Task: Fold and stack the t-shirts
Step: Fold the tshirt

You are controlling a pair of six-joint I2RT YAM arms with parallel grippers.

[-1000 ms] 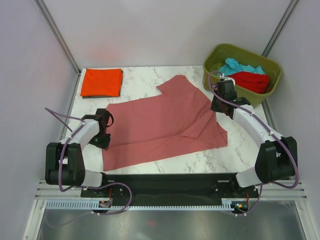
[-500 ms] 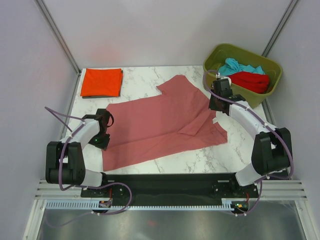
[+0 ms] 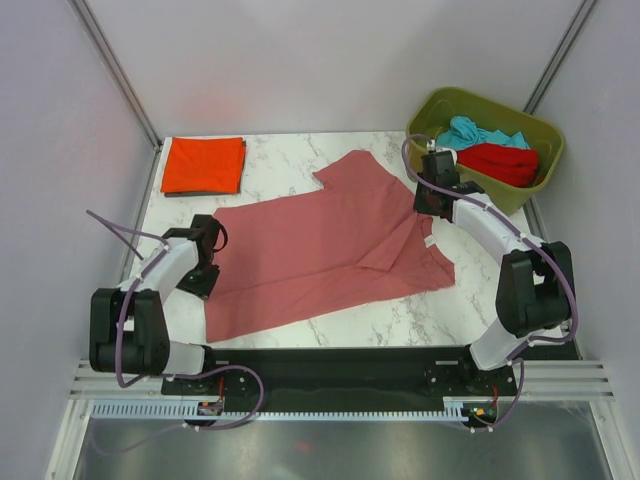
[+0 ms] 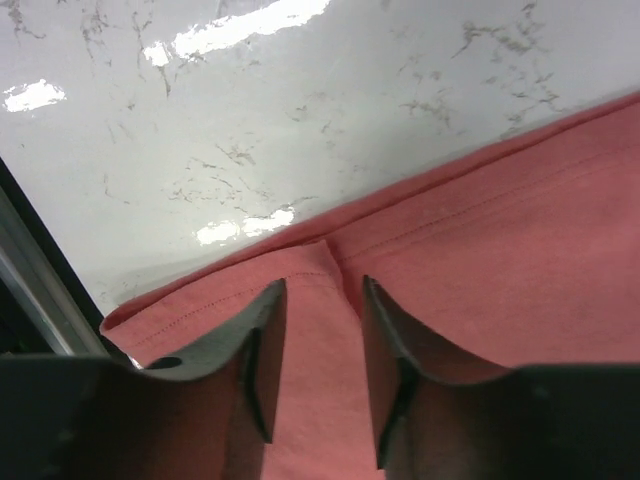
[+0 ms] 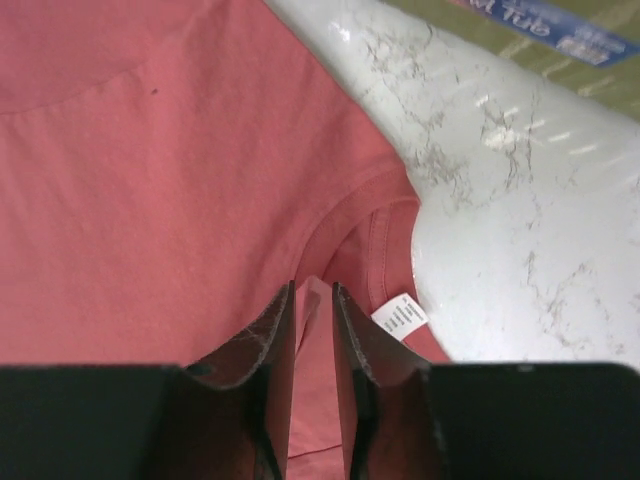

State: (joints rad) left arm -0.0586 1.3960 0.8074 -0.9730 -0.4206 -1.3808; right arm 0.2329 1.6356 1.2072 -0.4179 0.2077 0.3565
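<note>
A dusty pink t-shirt [image 3: 330, 250] lies spread out on the marble table [image 3: 280, 160], its collar at the right. My left gripper [image 3: 205, 283] sits low at the shirt's left hem. In the left wrist view the left gripper [image 4: 322, 290] is open, and the pink cloth [image 4: 500, 230] lies slack between its fingers. My right gripper [image 3: 427, 212] is at the collar. In the right wrist view the right gripper [image 5: 313, 290] stands narrowly open over the pink cloth [image 5: 150, 180], next to the white label [image 5: 399, 316]. A folded orange-red t-shirt [image 3: 203, 165] rests at the back left.
An olive-green bin [image 3: 430, 105] at the back right holds a teal t-shirt [image 3: 470, 130] and a red t-shirt [image 3: 500, 160]. Its wall [image 5: 560, 30] shows just beyond the collar in the right wrist view. The frame's posts stand at both back corners.
The right gripper moved slightly back and left, and the fold at the shirt's right is still there. Both grippers have opened and let go of the cloth.
</note>
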